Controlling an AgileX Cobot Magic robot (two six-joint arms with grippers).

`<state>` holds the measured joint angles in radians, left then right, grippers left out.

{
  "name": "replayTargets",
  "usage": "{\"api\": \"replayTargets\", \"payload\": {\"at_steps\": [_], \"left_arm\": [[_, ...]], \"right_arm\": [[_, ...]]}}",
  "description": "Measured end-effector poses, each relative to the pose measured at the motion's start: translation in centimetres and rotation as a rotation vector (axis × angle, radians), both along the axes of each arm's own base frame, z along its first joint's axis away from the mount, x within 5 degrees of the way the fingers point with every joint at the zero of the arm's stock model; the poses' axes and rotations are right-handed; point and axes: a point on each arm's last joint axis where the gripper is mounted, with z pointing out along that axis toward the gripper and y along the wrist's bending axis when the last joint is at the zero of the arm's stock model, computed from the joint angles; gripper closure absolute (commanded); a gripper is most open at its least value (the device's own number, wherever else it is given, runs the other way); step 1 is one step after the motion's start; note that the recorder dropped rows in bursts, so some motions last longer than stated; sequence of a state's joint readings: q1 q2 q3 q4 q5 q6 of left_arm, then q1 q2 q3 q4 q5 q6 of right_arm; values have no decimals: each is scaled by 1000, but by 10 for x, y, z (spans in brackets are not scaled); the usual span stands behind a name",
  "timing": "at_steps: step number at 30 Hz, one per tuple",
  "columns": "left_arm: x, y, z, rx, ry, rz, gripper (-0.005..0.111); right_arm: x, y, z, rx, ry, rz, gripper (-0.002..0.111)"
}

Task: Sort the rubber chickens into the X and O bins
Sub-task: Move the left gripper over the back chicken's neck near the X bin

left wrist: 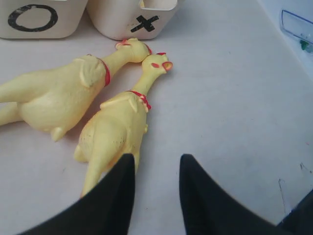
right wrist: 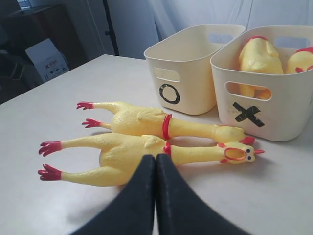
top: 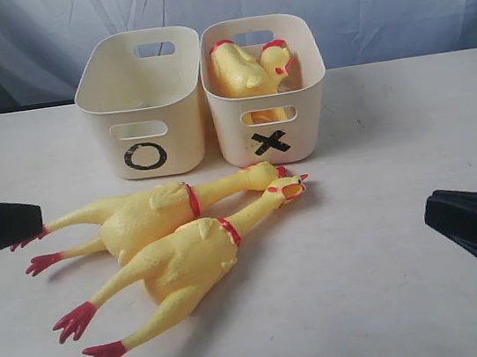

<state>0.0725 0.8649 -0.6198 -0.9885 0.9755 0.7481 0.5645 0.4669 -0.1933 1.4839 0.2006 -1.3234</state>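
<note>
Two long-legged yellow rubber chickens lie side by side on the table, heads toward the bins: the far one [top: 150, 213] [left wrist: 54, 95] [right wrist: 142, 120] and the near one [top: 188, 261] [left wrist: 115, 129] [right wrist: 127, 154]. Behind them stand the cream O bin [top: 145, 156] [right wrist: 171, 93], which looks empty, and the X bin [top: 271, 143] [left wrist: 144, 23] [right wrist: 252, 115], holding two yellow chicken shapes [top: 246, 71] [right wrist: 259, 56]. My left gripper [left wrist: 156, 161] [top: 34, 211] is open with nothing between its fingers, well above the table. My right gripper [right wrist: 156, 157] [top: 434, 209] is shut and empty, facing the near chicken's body.
White table [top: 395, 281] with a pale cloth backdrop behind the bins. In the right wrist view a dark stand and a cardboard box [right wrist: 46, 58] sit beyond the table's far edge. A clear blue-edged item [left wrist: 296, 27] lies at the table's side.
</note>
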Motion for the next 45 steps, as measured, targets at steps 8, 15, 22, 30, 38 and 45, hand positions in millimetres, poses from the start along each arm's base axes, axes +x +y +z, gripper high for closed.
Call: {"api": "replayTargets", "payload": {"at_steps": [8, 15, 22, 30, 38, 45], "left_arm": [[3, 0, -1, -2, 1, 0, 75], [16, -2, -7, -41, 10, -31, 75], [36, -20, -12, -17, -1, -94, 75], [66, -64, -17, 60, -29, -190, 75], [93, -109, -32, 143, -25, -305, 70], [111, -137, -52, 256, -55, -377, 66]], "right_arm": [[0, 0, -3, 20, 58, -6, 109], [0, 0, -3, 55, 103, -17, 109], [1, -1, -4, 69, 133, -45, 109], [1, -3, -7, 40, 149, -60, 109], [2, -4, 0, -10, 123, -67, 109], [3, -6, 13, -111, 101, -72, 109]]}}
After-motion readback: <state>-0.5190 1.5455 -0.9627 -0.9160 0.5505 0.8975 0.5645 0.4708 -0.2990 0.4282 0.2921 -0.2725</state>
